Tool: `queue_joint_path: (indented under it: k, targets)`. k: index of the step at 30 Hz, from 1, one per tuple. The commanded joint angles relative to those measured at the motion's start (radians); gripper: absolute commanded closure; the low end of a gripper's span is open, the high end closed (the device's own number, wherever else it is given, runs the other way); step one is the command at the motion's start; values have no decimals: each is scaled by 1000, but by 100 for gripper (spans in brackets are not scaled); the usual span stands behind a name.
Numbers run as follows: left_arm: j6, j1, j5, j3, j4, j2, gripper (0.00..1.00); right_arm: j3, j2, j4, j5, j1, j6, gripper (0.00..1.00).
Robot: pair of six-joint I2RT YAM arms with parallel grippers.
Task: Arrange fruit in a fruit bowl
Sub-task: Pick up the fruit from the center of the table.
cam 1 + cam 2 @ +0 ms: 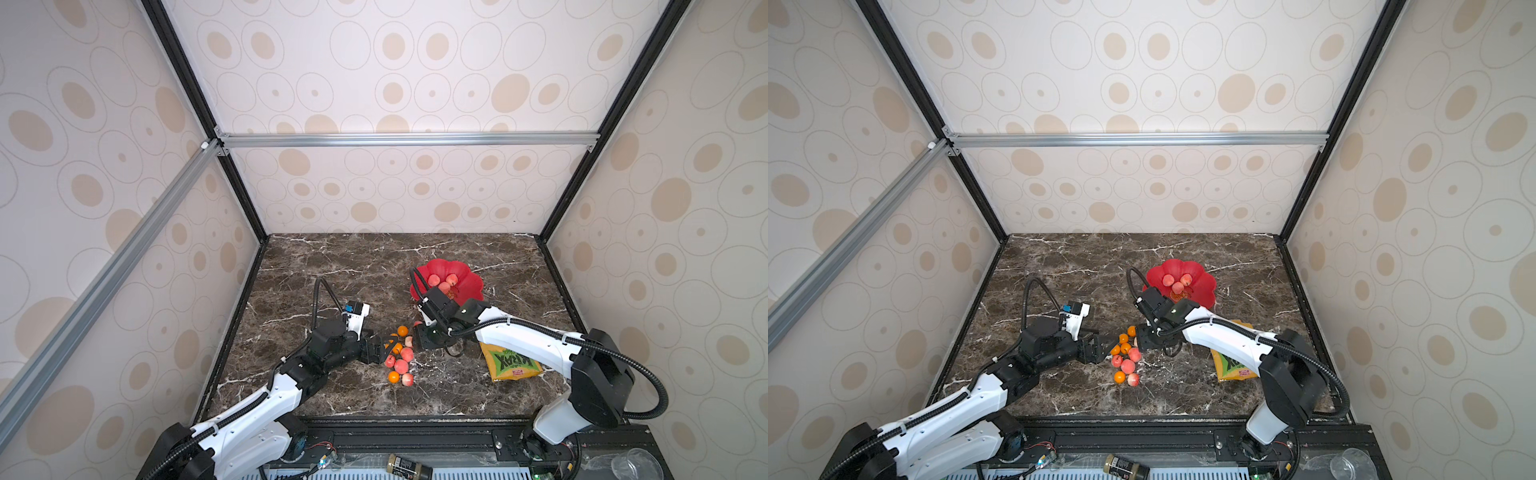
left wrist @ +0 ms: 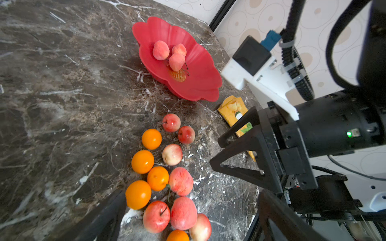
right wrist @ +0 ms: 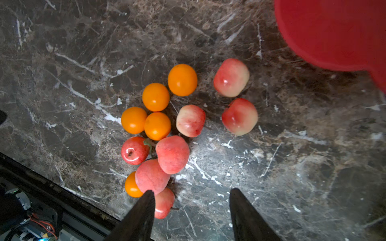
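The red scalloped fruit bowl stands at the back right of the marble table and holds three pink fruits. Several more pink and orange fruit lie in a cluster mid-table. My left gripper is open at the cluster's left edge, with its fingers short of the nearest fruits. On the right side of the cluster my right gripper hovers open. It holds nothing, and one pink fruit shows beside a finger.
A yellow-green snack bag lies on the table under the right arm. Below the table's front edge, a dark bottle and a clear plastic cup lie on the rail. Enclosure walls surround the table on three sides.
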Motion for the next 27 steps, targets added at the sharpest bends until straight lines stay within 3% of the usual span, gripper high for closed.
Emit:
queue_joint_path:
  k: [1, 8, 27]
  targets:
    - [-18, -10, 2, -12, -62, -47, 1, -2, 34, -9, 29, 15, 53, 40]
    - [-39, -15, -40, -48, -79, -111, 1, 36, 98, -6, 28, 46, 66, 40]
    - [-42, -17, -53, -46, -76, -122, 1, 78, 182, -6, 3, 67, 72, 40]
